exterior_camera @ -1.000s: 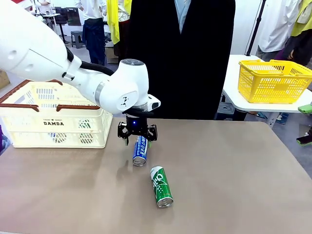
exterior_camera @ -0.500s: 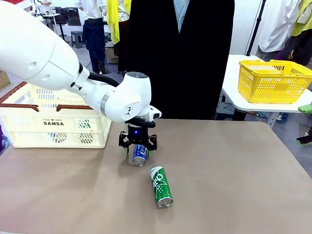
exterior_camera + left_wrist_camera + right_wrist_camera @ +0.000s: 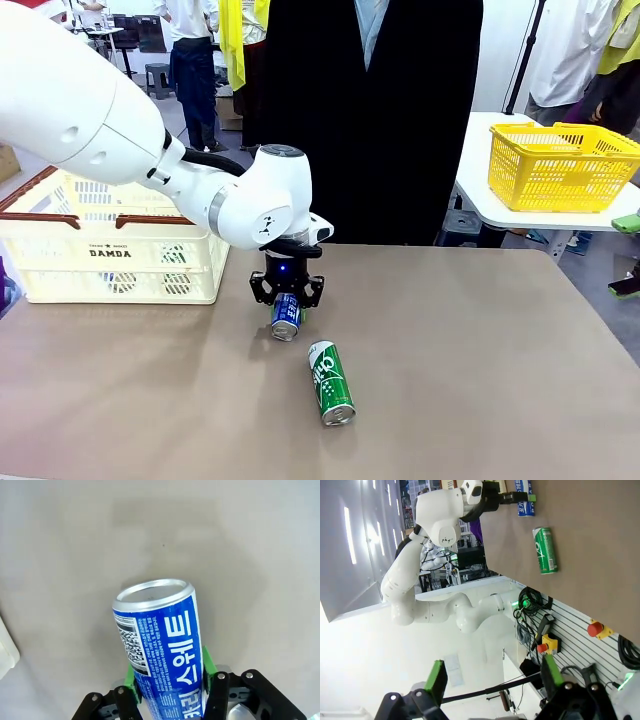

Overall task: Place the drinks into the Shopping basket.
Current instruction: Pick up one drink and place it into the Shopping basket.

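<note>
Blue can [image 3: 286,315] clamped in left gripper [image 3: 287,298], long axis near-far; green can [image 3: 330,382] lying flat, same direction.

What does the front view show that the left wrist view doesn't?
Front view alone: the green can lying apart on the table, the shopping basket at the left, a yellow basket on a side table, a person standing behind, and the left arm.
Left wrist view alone: the blue can's white lettering, barcode and silver end close up, with green pads pressed on both its sides.
Both: the left gripper shut on the blue can, over the brown table.
</note>
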